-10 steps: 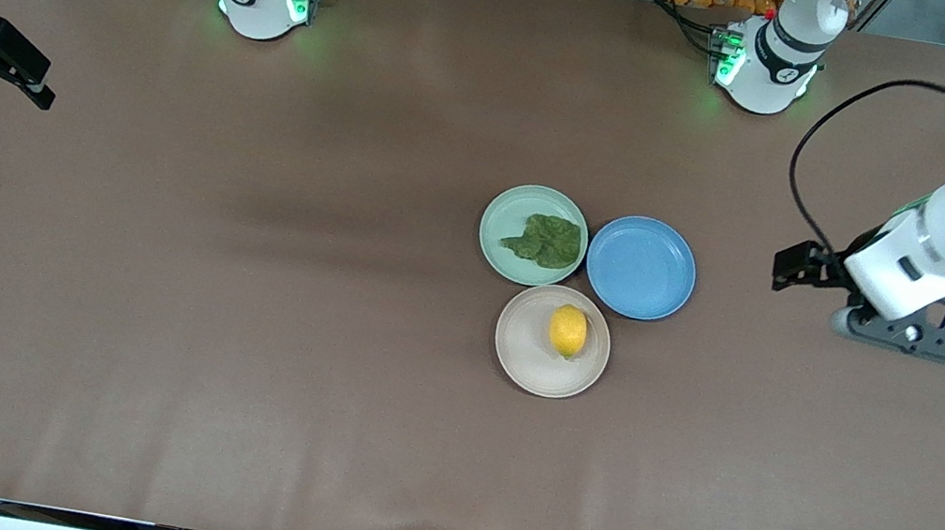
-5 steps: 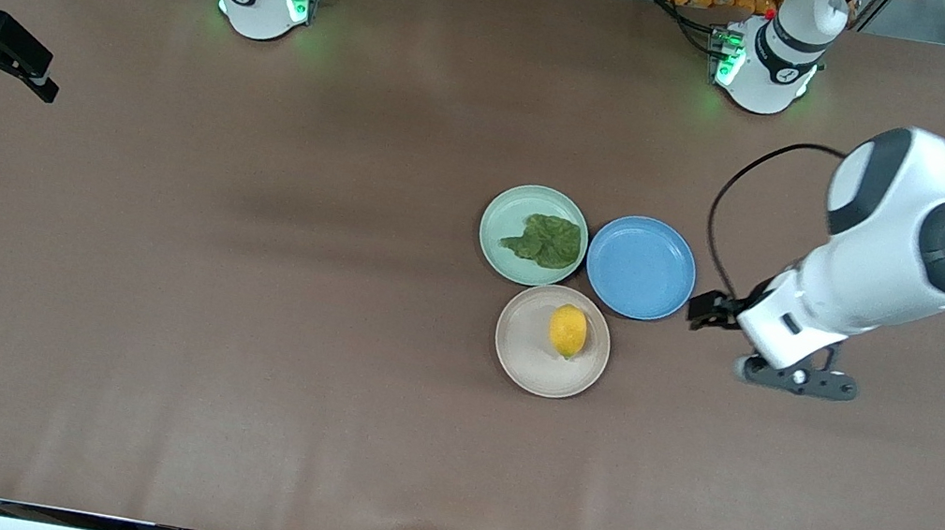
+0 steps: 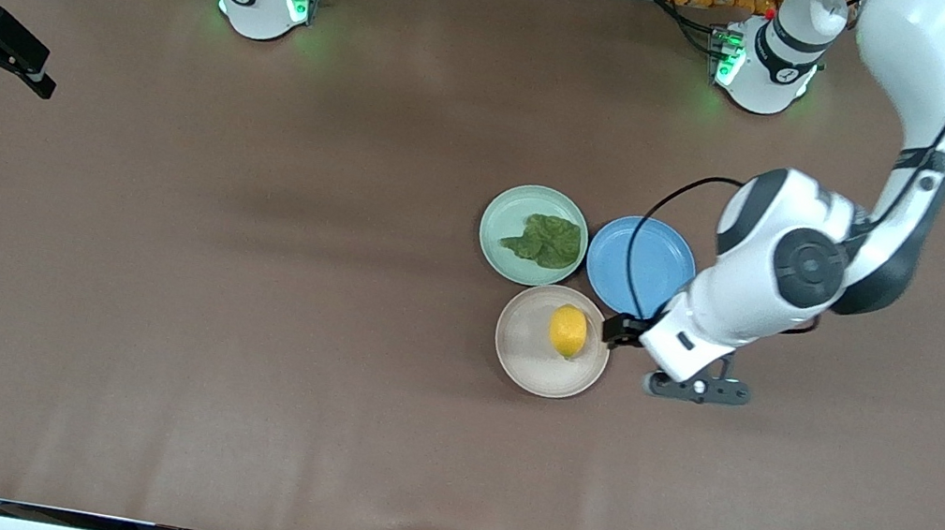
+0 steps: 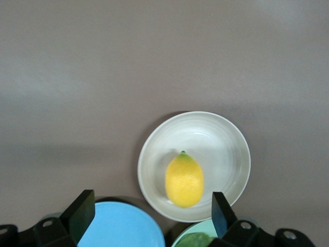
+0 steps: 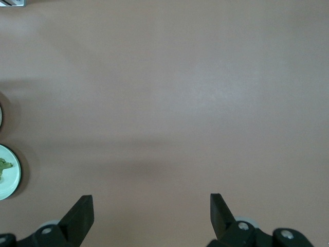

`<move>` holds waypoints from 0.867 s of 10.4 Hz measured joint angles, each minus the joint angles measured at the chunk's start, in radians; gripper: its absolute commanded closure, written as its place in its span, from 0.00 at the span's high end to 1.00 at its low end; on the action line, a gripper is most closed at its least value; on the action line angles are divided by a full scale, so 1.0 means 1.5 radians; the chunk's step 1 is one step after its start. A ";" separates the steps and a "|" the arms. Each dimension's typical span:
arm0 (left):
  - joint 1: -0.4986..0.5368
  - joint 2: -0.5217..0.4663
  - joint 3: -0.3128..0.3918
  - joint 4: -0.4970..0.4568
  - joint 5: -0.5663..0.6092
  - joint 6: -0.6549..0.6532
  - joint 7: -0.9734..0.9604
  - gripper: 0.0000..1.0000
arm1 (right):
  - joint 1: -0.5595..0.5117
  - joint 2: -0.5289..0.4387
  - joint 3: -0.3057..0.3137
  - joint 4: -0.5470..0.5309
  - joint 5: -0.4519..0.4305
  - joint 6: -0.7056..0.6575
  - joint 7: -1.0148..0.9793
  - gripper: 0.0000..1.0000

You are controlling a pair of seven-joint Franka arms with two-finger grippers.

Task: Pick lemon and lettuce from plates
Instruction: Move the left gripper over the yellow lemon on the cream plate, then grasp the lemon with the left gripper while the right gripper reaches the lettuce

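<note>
The lemon point(image 3: 568, 331) lies on the beige plate point(image 3: 522, 345), the one of three touching plates nearest the front camera. The lettuce point(image 3: 545, 240) lies on the mint plate point(image 3: 500, 222), beside a blue plate point(image 3: 635, 267). The left gripper point(image 4: 149, 208) hangs over the counter point(image 3: 233, 341) just beside the beige plate, jaws wide, holding nothing. The right gripper point(image 5: 151, 210) waits at the right arm's end, jaws wide

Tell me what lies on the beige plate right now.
Only the lemon lies on the beige plate, a bit off centre toward the left arm's end. The patch of plate under the lemon is covered. The open left gripper hangs beside the plate, empty.
</note>
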 measured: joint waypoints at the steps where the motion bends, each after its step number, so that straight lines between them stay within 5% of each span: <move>1: -0.015 0.022 0.001 0.001 0.000 0.007 -0.034 1.00 | -0.001 0.000 0.000 0.002 0.000 -0.002 0.000 1.00; 6: -0.050 0.085 0.002 0.006 0.019 0.013 -0.139 1.00 | -0.001 -0.001 0.013 0.005 0.002 -0.009 0.001 1.00; 9: -0.061 0.113 0.002 0.007 0.020 0.026 -0.148 1.00 | 0.002 0.000 0.077 0.005 0.003 -0.009 0.081 1.00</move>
